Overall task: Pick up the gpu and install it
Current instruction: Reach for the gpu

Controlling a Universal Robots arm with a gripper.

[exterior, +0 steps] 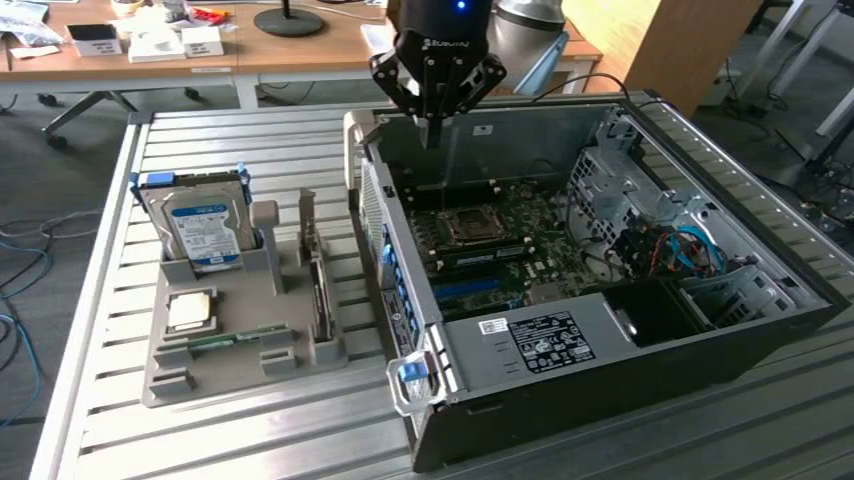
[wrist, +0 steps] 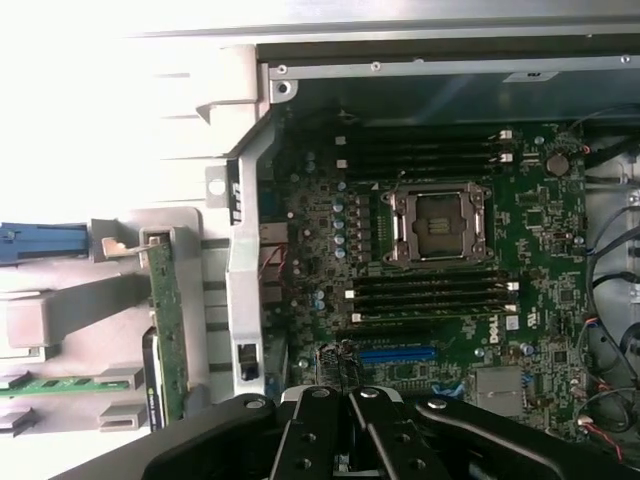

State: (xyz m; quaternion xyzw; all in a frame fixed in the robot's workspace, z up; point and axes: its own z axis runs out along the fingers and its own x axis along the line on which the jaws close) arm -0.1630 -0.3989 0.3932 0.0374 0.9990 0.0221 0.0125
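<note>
Gpu (exterior: 319, 292) is seen upright on edge in the grey holder (exterior: 180, 385), open room above, hard drive (exterior: 203, 232) alongside. Gripper (exterior: 431, 132) is closed together, empty, over the computer case (exterior: 601, 400); the case wall is between them.

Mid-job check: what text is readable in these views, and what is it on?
"ROBOTIQ": on the body of the claw.
"DELL": on the motherboard.
Power supply label: too small to read.
Hard drive label: too small to read.
</note>
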